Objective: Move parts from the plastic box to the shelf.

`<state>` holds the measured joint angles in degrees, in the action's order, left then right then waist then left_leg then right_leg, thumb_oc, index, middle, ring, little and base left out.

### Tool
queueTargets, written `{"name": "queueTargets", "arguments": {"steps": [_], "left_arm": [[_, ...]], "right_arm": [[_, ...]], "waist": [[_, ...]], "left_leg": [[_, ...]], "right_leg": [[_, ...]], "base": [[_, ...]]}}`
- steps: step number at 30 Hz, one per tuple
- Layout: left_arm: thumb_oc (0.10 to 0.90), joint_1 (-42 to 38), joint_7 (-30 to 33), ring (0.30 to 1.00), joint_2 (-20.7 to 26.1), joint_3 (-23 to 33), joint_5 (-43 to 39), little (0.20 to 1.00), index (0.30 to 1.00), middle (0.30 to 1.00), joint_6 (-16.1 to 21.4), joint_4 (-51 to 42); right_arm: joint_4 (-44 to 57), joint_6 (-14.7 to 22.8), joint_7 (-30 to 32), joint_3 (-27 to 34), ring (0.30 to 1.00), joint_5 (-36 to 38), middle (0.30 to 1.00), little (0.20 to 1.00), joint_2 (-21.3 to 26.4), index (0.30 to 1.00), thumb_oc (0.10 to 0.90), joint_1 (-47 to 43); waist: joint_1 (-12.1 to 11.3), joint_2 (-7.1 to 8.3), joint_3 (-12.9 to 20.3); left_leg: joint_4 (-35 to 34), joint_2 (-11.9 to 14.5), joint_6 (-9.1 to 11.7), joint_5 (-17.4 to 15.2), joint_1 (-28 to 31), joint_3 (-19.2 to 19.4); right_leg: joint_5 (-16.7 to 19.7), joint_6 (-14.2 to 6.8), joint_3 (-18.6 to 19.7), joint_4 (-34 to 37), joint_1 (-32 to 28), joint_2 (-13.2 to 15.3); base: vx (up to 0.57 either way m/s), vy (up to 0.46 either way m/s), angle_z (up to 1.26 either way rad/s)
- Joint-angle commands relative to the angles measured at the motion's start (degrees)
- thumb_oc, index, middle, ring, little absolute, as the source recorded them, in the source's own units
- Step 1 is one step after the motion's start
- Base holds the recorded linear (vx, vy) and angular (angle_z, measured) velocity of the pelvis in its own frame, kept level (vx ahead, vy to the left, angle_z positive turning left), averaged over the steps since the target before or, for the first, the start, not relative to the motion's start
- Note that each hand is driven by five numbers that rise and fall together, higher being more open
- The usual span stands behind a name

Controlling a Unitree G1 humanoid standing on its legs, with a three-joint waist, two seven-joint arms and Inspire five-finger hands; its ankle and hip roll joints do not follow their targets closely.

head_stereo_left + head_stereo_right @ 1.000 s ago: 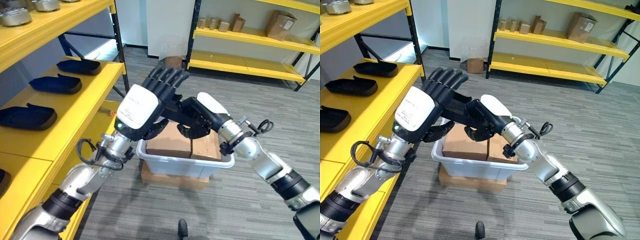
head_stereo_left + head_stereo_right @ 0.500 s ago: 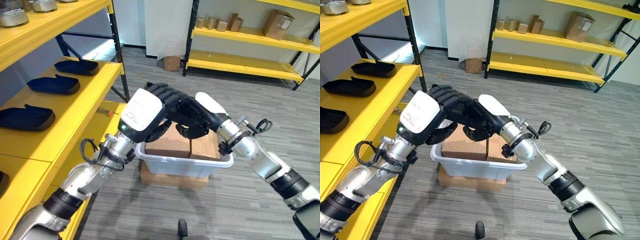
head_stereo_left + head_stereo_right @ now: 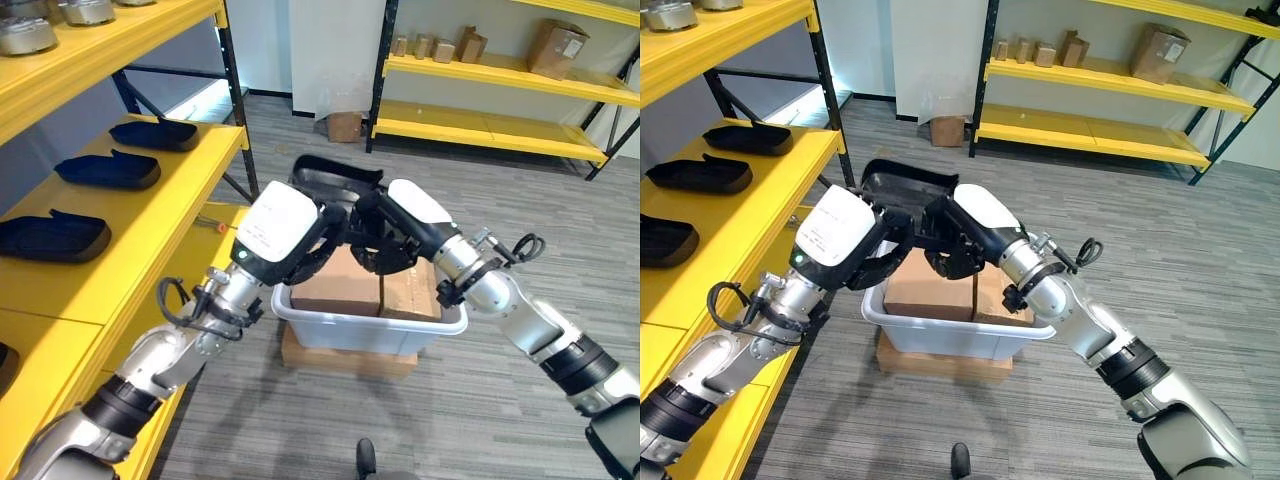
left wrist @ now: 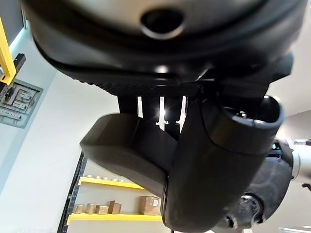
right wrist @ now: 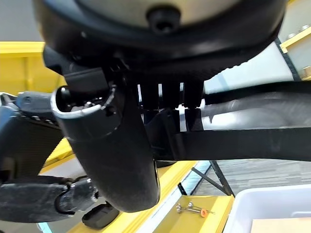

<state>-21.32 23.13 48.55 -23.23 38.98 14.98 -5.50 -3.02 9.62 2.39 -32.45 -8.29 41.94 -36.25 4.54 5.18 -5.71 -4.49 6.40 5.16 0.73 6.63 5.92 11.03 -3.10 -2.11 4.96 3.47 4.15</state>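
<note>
Both hands lift a black moulded part (image 3: 335, 175) above the white plastic box (image 3: 365, 325), which sits on a flat cardboard piece (image 3: 350, 357) on the grey floor, beside the yellow shelf (image 3: 150, 225). The left hand (image 3: 285, 225) grips the part from the shelf side, its fingers curled over the near edge, while the right hand (image 3: 395, 225) meets it from the other side with fingers wrapped round the same piece; the right wrist view shows those fingers closed over a dark strip of it, though exactly where each hand ends and the part begins is hard to separate in the head views. Two brown cardboard boxes (image 3: 340, 285) remain in the plastic box beneath the raised part. Four similar black parts (image 3: 110, 170) already lie in a row on the shelf's middle level, and small screws (image 5: 193, 209) rest on its lower board. The step in hand appears to be the handover to the left hand, the part being clear of the box but not yet over the shelf. The next move would call for swinging it towards the robot's left, level, to a free spot beside the parts already laid out, without knocking them.
</note>
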Motion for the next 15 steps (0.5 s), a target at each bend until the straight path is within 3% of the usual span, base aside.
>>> {"name": "queueTargets", "arguments": {"steps": [1,14,15], "left_arm": [[0.4,-3.96,5.75,0.3,2.18,5.72,-0.45,0.3,0.3,0.3,-1.12,0.55],[0.4,1.48,6.37,0.3,3.02,11.51,-0.3,0.3,0.3,0.3,-1.84,1.82],[0.4,2.53,6.36,0.3,2.86,12.47,-0.22,0.3,0.3,0.3,-1.97,1.83]], "right_arm": [[0.38,2.75,4.05,5.44,0.3,1.46,0.3,0.3,-0.67,0.3,0.4,-7.42],[4.0,3.66,3.89,10.41,0.3,3.82,0.3,0.3,-0.53,0.3,0.4,-1.9],[4.5,3.73,4.16,11.88,0.61,4.5,0.61,0.61,-0.92,0.61,0.622,-0.32]], "waist": [[-0.12,-0.84,6.49],[-0.17,-1.48,6.69],[-0.15,-1.6,6.62]], "left_leg": [[-0.51,3.17,0.37,-0.76,-0.99,-4.72],[-0.51,2.92,0.29,-0.71,-0.78,-4.79],[-0.51,2.88,0.26,-0.71,-0.83,-4.76]], "right_leg": [[-6.58,-6.58,-1.34,-2.91,-3.2,5.27],[-6.55,-6.57,-1.43,-2.73,-3.48,5.48],[-6.51,-6.59,-1.35,-2.67,-3.48,5.56]], "base": [[0.0,0.0,0.0],[0.0,0.0,0.0],[0.0,0.0,0.0]]}}
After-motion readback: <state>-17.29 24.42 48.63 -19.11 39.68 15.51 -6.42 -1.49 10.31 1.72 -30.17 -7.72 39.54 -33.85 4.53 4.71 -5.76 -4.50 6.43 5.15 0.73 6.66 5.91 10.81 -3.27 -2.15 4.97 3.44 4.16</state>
